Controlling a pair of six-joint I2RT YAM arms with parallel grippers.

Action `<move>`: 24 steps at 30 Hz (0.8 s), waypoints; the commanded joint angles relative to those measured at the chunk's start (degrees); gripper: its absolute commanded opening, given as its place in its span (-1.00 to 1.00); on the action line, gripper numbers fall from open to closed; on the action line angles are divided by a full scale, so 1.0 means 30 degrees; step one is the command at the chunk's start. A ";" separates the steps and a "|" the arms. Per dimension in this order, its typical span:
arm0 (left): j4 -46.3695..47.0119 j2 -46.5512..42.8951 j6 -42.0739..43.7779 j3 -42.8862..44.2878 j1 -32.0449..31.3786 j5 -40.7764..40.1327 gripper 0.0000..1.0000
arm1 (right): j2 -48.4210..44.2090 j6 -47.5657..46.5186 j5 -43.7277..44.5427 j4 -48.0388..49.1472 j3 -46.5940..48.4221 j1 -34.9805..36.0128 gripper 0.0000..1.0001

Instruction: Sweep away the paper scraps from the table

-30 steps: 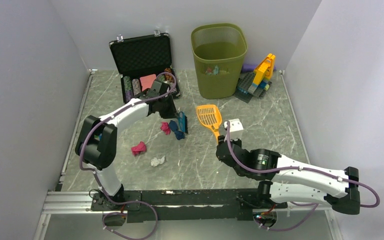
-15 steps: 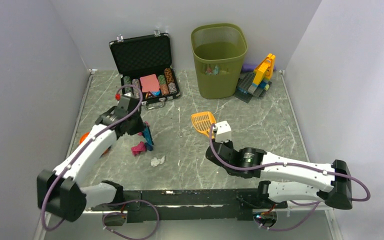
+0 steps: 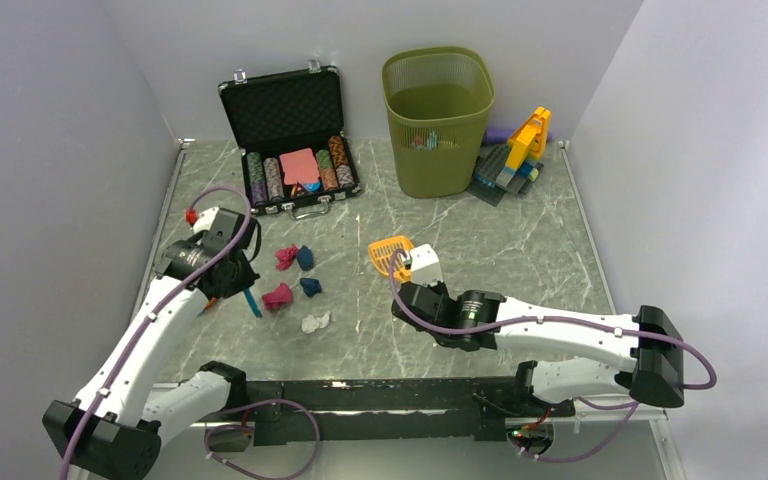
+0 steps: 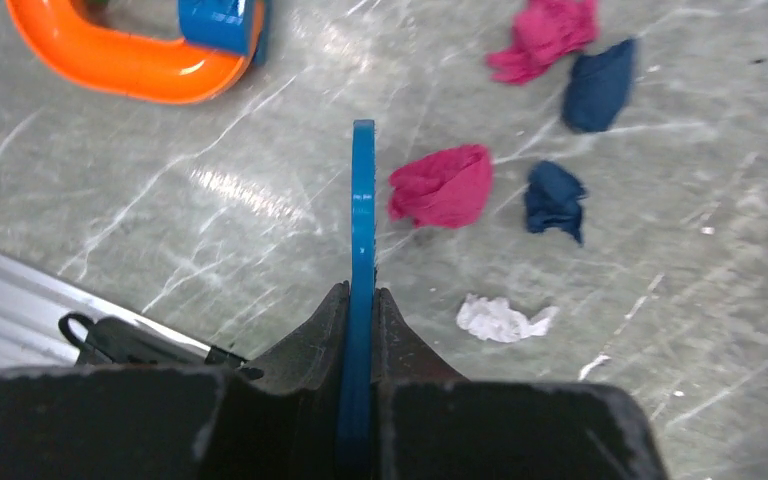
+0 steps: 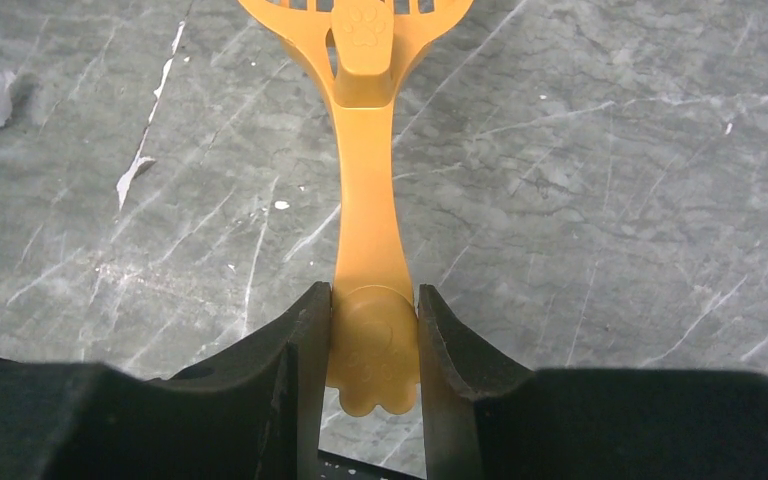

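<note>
Several paper scraps lie left of the table's point(image 3: 520, 260) middle: a pink wad point(image 3: 286, 257), two navy wads point(image 3: 305, 257) point(image 3: 311, 287), a red-pink wad point(image 3: 278, 296) and a white one point(image 3: 315, 322). My left gripper point(image 3: 234, 284) point(image 4: 362, 295) is shut on a thin blue sweeping tool point(image 4: 363, 210), held edge-on just left of the red-pink wad point(image 4: 443, 185). My right gripper point(image 3: 401, 288) point(image 5: 373, 300) is shut on the handle of an orange slotted scoop point(image 3: 389, 251) point(image 5: 365, 180), which is held above the table to the right of the scraps.
A green bin point(image 3: 438, 120) stands at the back centre, an open black case of poker chips point(image 3: 290, 140) to its left, and toy bricks point(image 3: 515, 155) to its right. An orange ring-shaped thing point(image 4: 125, 65) lies by the left arm. A metal rail point(image 3: 150, 260) edges the left side.
My left arm has swung left and toward the near edge with the blue tool; the pink and navy wads now lie further left. My right arm has carried the scoop left and nearer.
</note>
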 commanded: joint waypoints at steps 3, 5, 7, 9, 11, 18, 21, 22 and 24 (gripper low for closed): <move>0.0231 0.0057 -0.1611 -0.2339 0.0189 -0.0199 -0.83 | 0.1265 -0.0756 -0.0880 -0.0981 0.2100 0.0005 -1.00; 0.1348 0.0709 -0.1696 -0.2999 0.0191 -0.0080 -0.89 | 0.1470 -0.0668 -0.0698 -0.1504 0.2230 0.0010 -1.00; 0.3075 0.1419 -0.1163 -0.3483 0.0189 0.1029 -1.00 | 0.1326 -0.0521 -0.0580 -0.1608 0.2045 0.0032 -1.00; 0.5038 0.2057 -0.0360 -0.3715 0.0168 0.2901 -1.00 | 0.1002 -0.0467 -0.0710 -0.1324 0.1709 0.0011 -1.00; 0.6383 0.2407 -0.0337 -0.3658 0.0105 0.4088 -1.00 | 0.0678 -0.0450 -0.1062 -0.0971 0.1517 0.0010 -1.00; 0.5802 0.1866 -0.0286 -0.1780 -0.0101 0.2825 -1.00 | 0.0283 -0.0090 -0.1278 -0.0764 0.1190 0.0018 -1.00; 0.2971 0.1443 -0.1054 -0.1022 -0.0100 0.1330 -1.00 | 0.0205 -0.0013 -0.1276 -0.0699 0.0978 0.0018 -1.00; 0.2104 0.1283 -0.1455 -0.0860 -0.0104 0.0985 -1.00 | 0.0177 -0.0018 -0.1302 -0.0628 0.0915 0.0018 -1.00; 0.0684 0.0611 -0.2203 -0.0825 -0.0146 0.0761 -1.00 | 0.0198 -0.0039 -0.1335 -0.0493 0.0873 -0.0005 -1.00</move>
